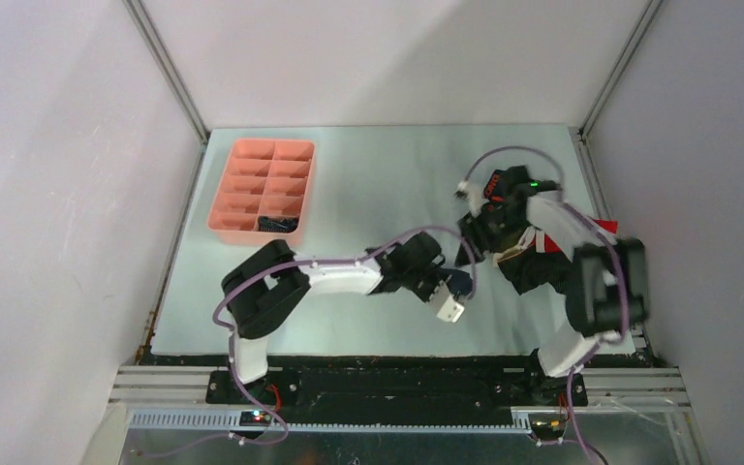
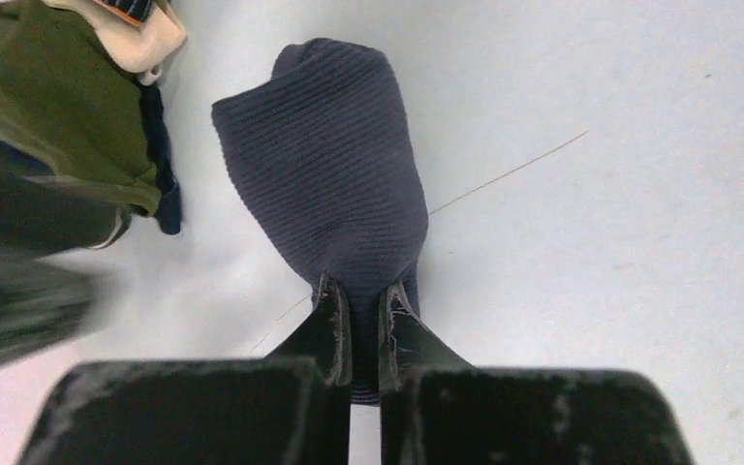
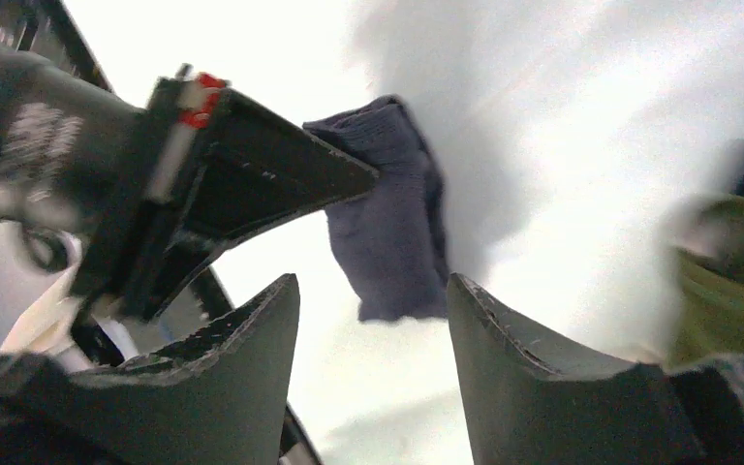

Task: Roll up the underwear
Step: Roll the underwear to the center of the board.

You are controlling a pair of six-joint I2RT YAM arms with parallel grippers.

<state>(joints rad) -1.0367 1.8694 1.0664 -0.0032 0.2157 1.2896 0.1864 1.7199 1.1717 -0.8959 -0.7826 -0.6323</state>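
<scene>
My left gripper (image 2: 366, 291) is shut on the near end of a navy ribbed underwear (image 2: 325, 165), folded into a narrow bundle that lies on the table ahead of the fingers. In the right wrist view the same navy piece (image 3: 387, 232) hangs from the left gripper's fingertips (image 3: 349, 179), just beyond my open, empty right gripper (image 3: 373, 300). From above, the left gripper (image 1: 457, 284) is at centre right and the right gripper (image 1: 475, 237) is close behind it. A pile of underwear (image 1: 535, 266) lies under the right arm, with an olive piece (image 2: 58, 107) and a beige waistband (image 2: 140, 34) showing.
A pink compartmented tray (image 1: 234, 184) stands at the back left, with a dark rolled piece (image 1: 278, 223) in a near compartment. A red-white cloth (image 1: 603, 229) lies at the table's right edge. White walls enclose the table.
</scene>
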